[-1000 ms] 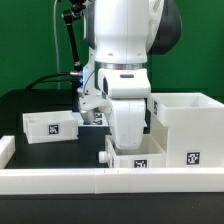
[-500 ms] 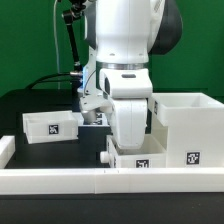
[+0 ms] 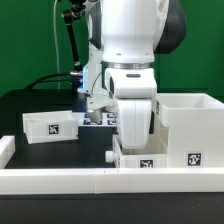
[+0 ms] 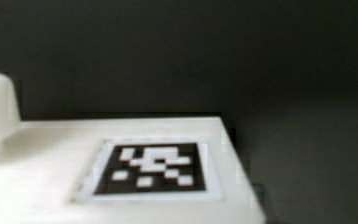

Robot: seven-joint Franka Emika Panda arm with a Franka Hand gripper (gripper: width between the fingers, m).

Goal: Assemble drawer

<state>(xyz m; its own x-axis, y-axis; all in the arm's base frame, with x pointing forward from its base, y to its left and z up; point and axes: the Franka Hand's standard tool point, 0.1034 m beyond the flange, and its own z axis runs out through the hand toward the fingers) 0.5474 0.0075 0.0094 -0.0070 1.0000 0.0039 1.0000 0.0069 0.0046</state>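
A white drawer part (image 3: 140, 158) with a black tag on its front lies under my arm, right beside the large white open drawer box (image 3: 188, 125) on the exterior view's right. A smaller white open part (image 3: 50, 126) with a tag lies on the exterior view's left. My gripper (image 3: 98, 112) is low behind the wrist, mostly hidden by the arm, and its fingers do not show. The wrist view shows only a white panel (image 4: 51, 150) with a black tag (image 4: 155, 168), very close, a white knob at the left edge, and black table beyond it.
A long white rail (image 3: 60, 180) runs along the front edge of the black table. A white block (image 3: 4, 150) sits at the exterior view's far left. Cables hang behind the arm.
My arm has shifted a little toward the exterior view's right. The tagged drawer part under it has moved the same way, closer to the large box.
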